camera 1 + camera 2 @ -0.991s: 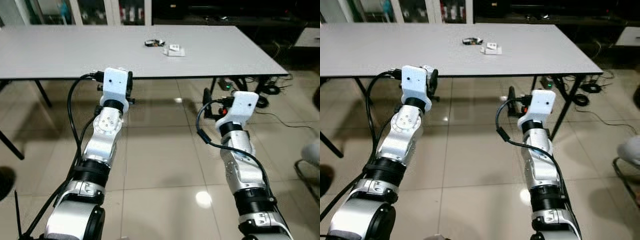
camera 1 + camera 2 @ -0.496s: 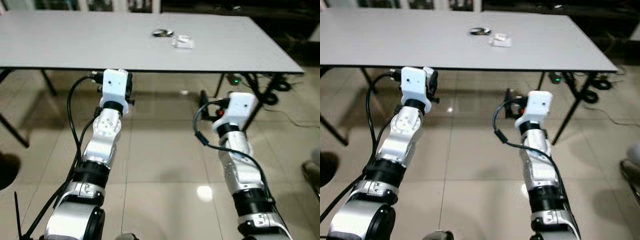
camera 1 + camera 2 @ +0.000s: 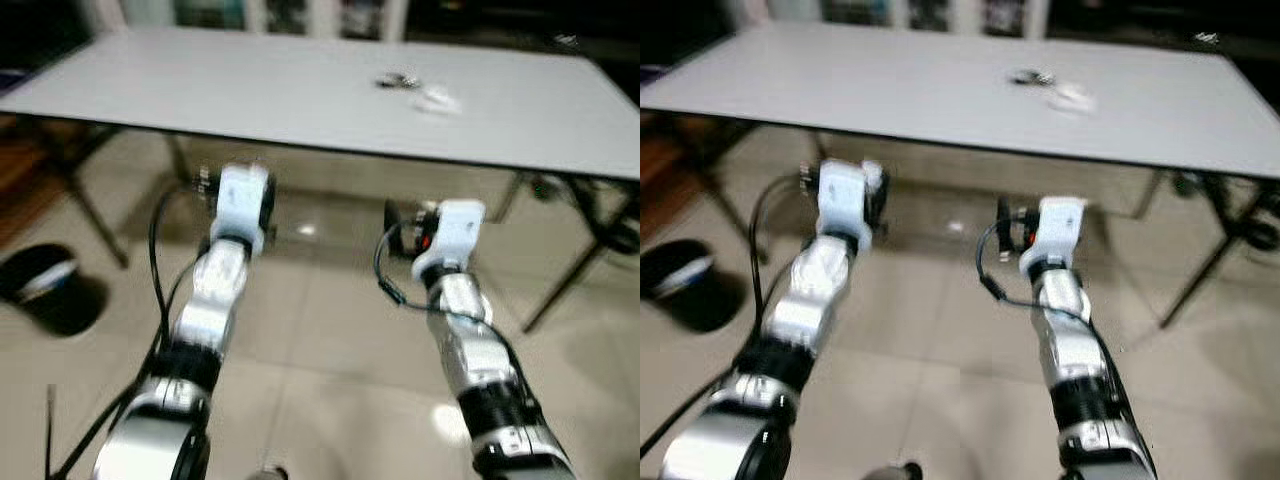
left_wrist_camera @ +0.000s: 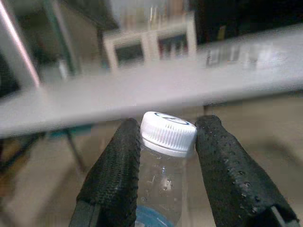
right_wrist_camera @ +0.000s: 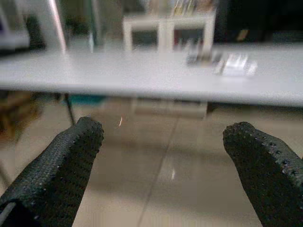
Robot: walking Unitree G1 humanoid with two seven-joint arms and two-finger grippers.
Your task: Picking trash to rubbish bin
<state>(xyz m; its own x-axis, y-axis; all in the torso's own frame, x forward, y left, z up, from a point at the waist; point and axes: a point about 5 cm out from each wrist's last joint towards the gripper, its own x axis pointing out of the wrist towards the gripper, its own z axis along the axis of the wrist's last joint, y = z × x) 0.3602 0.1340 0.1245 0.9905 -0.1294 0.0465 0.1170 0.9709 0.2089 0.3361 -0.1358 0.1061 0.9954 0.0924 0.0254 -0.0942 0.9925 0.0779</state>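
Note:
My left gripper (image 4: 168, 125) is shut on a clear plastic bottle (image 4: 162, 187) with a white ribbed cap, pinched just below the cap between the two black fingers. In the eye views the left arm (image 3: 240, 196) is held out in front of the grey table's near edge. A black rubbish bin (image 3: 47, 288) with something pale in it stands on the tiled floor at the far left, well left of the left arm. My right gripper (image 5: 164, 127) is open and holds nothing; its arm (image 3: 455, 228) is raised at the right.
A long grey table (image 3: 250, 90) stretches across ahead, with small items (image 3: 418, 88) on its far right part. Dark table legs (image 3: 85, 195) stand between the arms and the bin. A glossy tiled floor (image 3: 320, 350) lies below. The eye views are blurred.
The whole picture has swung, so the camera has turned left and the black bin has come into view at the left. Both arms have moved down a little; the left one still holds the bottle.

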